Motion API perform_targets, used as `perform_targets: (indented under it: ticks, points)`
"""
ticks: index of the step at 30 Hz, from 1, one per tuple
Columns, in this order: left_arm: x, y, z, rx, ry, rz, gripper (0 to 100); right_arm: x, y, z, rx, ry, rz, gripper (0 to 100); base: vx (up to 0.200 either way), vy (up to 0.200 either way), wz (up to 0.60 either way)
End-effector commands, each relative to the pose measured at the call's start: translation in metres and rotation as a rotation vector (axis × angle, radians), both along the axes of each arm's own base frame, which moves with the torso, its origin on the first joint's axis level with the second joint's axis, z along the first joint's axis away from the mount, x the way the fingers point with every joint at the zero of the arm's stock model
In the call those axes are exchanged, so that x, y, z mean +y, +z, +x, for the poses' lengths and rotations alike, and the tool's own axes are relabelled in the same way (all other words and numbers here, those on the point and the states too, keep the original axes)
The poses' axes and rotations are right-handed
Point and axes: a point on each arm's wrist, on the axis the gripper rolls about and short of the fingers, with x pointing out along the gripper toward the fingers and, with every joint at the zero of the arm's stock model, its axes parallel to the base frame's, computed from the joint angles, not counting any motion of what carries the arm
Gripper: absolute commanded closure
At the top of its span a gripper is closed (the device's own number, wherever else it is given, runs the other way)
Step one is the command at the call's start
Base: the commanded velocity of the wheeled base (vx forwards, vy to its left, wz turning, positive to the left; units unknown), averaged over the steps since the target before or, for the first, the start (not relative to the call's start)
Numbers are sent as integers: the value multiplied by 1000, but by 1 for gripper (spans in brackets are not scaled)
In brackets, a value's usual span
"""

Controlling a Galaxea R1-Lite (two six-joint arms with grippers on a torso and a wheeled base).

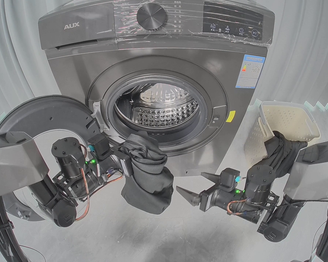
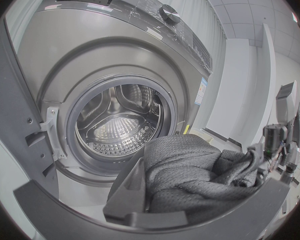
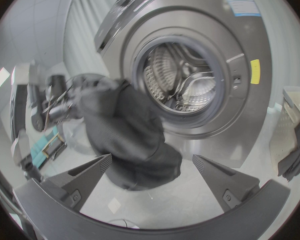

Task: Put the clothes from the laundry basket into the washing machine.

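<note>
The washing machine (image 1: 80, 62) stands in front of me with its drum (image 1: 160, 106) open and bare inside. My left gripper (image 1: 129, 162) is shut on a dark grey garment (image 1: 149, 179), which hangs bunched just below and in front of the drum's lower rim. In the left wrist view the garment (image 2: 190, 174) covers the left gripper (image 2: 176, 194), with one finger (image 2: 131, 184) showing beside it. My right gripper (image 1: 191, 182) is open and holds nothing, to the right of the hanging garment (image 3: 130, 134). The cream laundry basket (image 1: 291, 120) stands at the right, with another dark garment (image 1: 280, 151) draped over its rim.
The machine's round door (image 1: 43, 117) is swung wide open to the left, behind my left arm. Pale floor (image 1: 153, 233) lies open in front of the machine. The basket (image 3: 290, 117) sits close to the machine's right lower corner.
</note>
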Motion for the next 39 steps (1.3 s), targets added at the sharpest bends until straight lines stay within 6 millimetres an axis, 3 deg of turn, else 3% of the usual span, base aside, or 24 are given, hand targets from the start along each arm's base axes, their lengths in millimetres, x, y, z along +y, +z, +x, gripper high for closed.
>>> perform_targets:
  ticks: [1,6,15,28,34,39]
  points:
    - [12,15,-20,-2,3,-24,100,-22,29,15,-45,-106,102,0,0,0,0]
    - [14,21,-24,-6,12,-48,100,-32,35,19,-59,-138,118,0,0,0,0]
    - [16,14,-29,25,54,-31,100,-43,42,19,-80,-207,118,0,0,0,0]
    - [21,7,-35,56,81,-7,100,-44,43,19,-82,-214,127,0,0,0,0]
    - [20,4,-36,62,78,0,100,-43,43,19,-79,-211,125,0,200,0,0]
    - [20,4,-38,59,80,11,100,-42,42,18,-76,-208,125,0,0,0,0]
